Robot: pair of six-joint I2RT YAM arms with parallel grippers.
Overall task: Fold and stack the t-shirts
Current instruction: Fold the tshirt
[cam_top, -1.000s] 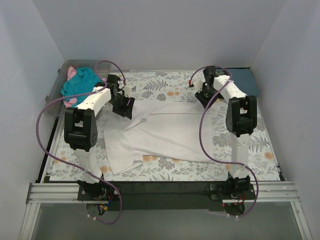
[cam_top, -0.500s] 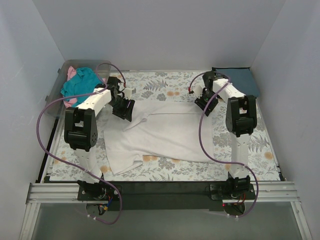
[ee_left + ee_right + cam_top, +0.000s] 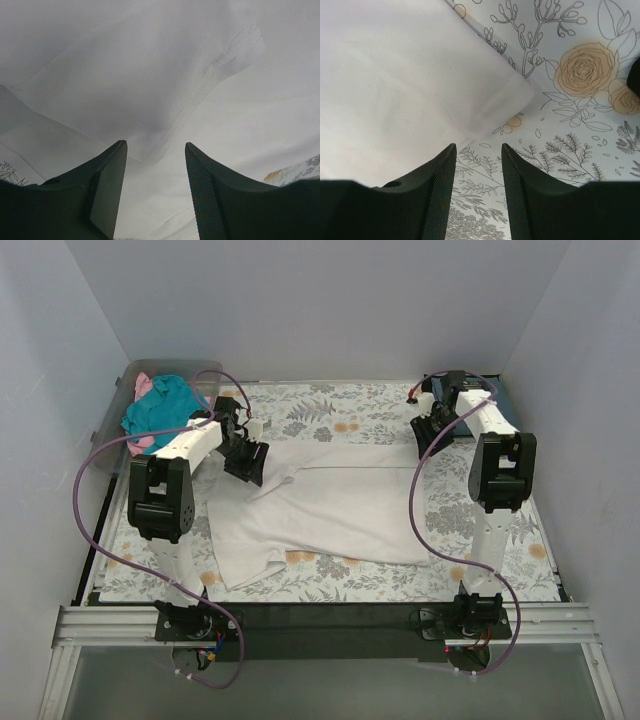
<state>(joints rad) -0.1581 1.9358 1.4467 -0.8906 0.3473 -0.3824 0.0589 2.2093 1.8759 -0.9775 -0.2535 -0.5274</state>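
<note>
Far-left bin: a translucent bin (image 3: 165, 366) holds the teal tee (image 3: 160, 415) and the pink tee (image 3: 143, 388), both bunched and unfolded.
Left gripper: the left gripper (image 3: 248, 456) sits over the far-left shoulder of the white t-shirt (image 3: 330, 510), fingers apart with nothing between them. We cannot tell whether the tips touch the cloth.
White t-shirt: it lies spread across the middle of the floral table cover (image 3: 340, 410), with a sleeve poking out near left.
Right gripper: the right gripper (image 3: 432, 436) hangs at the shirt's far-right corner, fingers apart and empty.
Slate-blue tee: the dark slate-blue tee (image 3: 509, 402) lies flat at the far right, mostly hidden by the right arm.
Step in hand: we judge it to be taking both far corners for a fold. We should pinch at matching spots, lift together and keep the edge taut.
Left wrist view only: a stitched seam and a soft ridge lie just ahead of the fingers, a good place to bite.
Right wrist view only: the fingers stand over bare cover, and the shirt's corner lies up and slightly right of them, so we must shift forward before closing.
Top view only: the shirt's whole outline and the other tees.
</note>
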